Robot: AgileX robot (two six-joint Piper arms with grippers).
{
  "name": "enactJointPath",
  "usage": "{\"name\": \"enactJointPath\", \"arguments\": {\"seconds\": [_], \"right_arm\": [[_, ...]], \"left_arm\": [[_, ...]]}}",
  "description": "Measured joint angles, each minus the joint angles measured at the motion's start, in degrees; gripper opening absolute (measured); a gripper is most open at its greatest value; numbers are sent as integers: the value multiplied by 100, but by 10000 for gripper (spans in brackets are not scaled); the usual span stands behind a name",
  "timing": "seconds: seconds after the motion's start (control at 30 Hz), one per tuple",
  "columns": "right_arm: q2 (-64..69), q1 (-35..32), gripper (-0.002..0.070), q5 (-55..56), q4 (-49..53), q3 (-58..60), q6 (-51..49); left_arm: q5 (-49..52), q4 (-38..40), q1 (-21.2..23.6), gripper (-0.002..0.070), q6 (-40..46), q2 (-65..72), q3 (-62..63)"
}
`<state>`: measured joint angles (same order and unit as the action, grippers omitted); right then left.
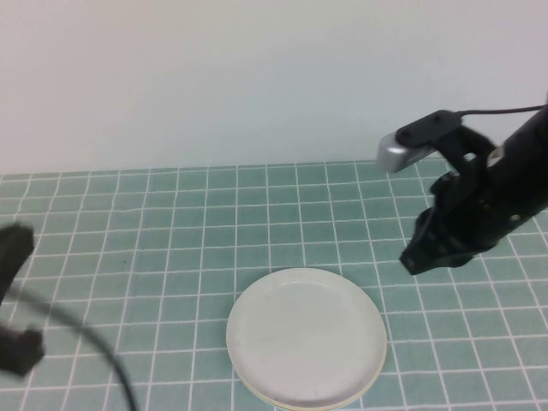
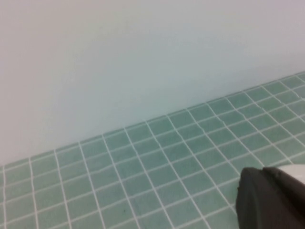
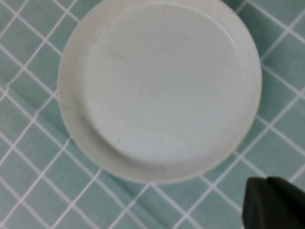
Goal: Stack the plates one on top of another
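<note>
A white plate [image 1: 306, 336] lies on the green tiled table at the front centre, and it fills the right wrist view [image 3: 159, 88]. A thin yellowish rim [image 1: 300, 402] peeks out beneath its near edge; whatever else lies under it is hidden. My right gripper [image 1: 419, 261] hangs above the table just to the right of the plate and behind it, shut and holding nothing [image 3: 274, 202]. My left gripper [image 1: 15, 257] sits at the far left edge, away from the plate, with its dark fingers together and nothing in them [image 2: 271, 198].
The green tiled table [image 1: 171, 223] runs back to a plain pale wall [image 1: 257, 77]. A dark cable [image 1: 94, 342] of the left arm curves over the table's front left corner.
</note>
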<state>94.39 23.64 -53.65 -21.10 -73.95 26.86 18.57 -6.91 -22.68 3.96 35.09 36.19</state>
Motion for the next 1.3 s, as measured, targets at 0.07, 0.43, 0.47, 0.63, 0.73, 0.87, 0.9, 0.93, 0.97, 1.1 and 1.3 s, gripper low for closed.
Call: {"name": "enactJointPath", "arguments": {"seconds": [0.07,0.43,0.47,0.63,0.73,0.87,0.9,0.93,0.97,1.1,1.3], "right_arm": [[-234,0,6,-227,127,0,-235],[-1443,0,3,-1090,306,0,-712],[-1554,0,4,-1156,316,0,-737],[-2079,0,4,-1258,316,176,-762],[-2499,0,3,-1169,316,486,-721],[-3155,0,3,-877,376,1157,-643],[-3352,0,3,-792,416,1374,-621],[-3515,0,3,-719,457,1559,-595],[-3732,0,3,-622,509,1798,-574],[-4589,0,3,-159,686,2679,-505],[-5646,0,1,-26,763,3387,-387]], "left_arm": [[22,0,0,-1,0,-350,-283],[329,-37,0,-1,-11,-2118,-1181],[353,-37,0,-1,-24,-2213,-1225],[421,-26,0,-1,-123,-2584,-1361],[625,-18,0,-1,-267,-2715,-1361],[789,-5,0,-1,-288,-2788,-1361],[791,-5,0,-1,-288,-2789,-1361],[801,-5,0,-1,-288,-2789,-1361],[801,-5,0,-1,-288,-2789,-1361],[908,-15,264,-1,-288,-2925,-1370],[959,-15,1223,-1,-288,-3231,-1370]]}}
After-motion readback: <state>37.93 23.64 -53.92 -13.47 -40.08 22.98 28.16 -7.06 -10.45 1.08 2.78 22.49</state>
